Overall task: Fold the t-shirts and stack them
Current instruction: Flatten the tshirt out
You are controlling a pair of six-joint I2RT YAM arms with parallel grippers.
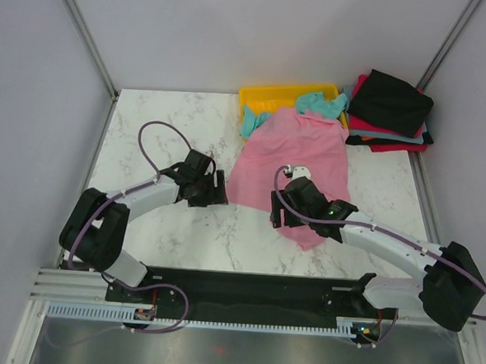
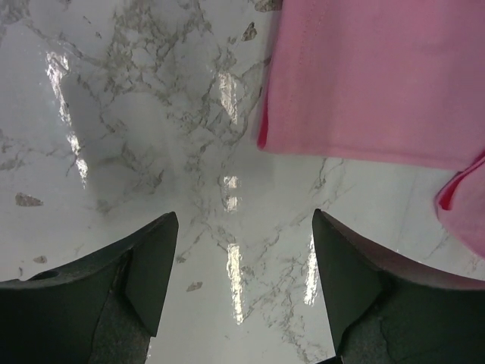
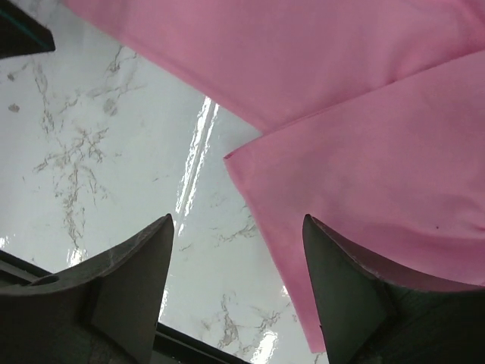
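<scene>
The pink t-shirt [image 1: 298, 152] lies rumpled on the marble table, reaching from the yellow tray down to the near middle. It also shows in the left wrist view [image 2: 379, 76] and the right wrist view [image 3: 341, 114]. My left gripper [image 1: 216, 189] is open and empty, just left of the pink shirt's left edge. My right gripper [image 1: 279, 211] is open and empty over the shirt's near corner. A teal t-shirt [image 1: 318, 104] lies crumpled in the tray. A black t-shirt [image 1: 392, 100] sits on a folded pile with a red t-shirt [image 1: 394, 146] at the back right.
The yellow plastic tray [image 1: 269, 94] stands at the back centre. Grey walls and metal rails [image 1: 106, 132] border the table. The black base plate [image 1: 253, 286] runs along the near edge.
</scene>
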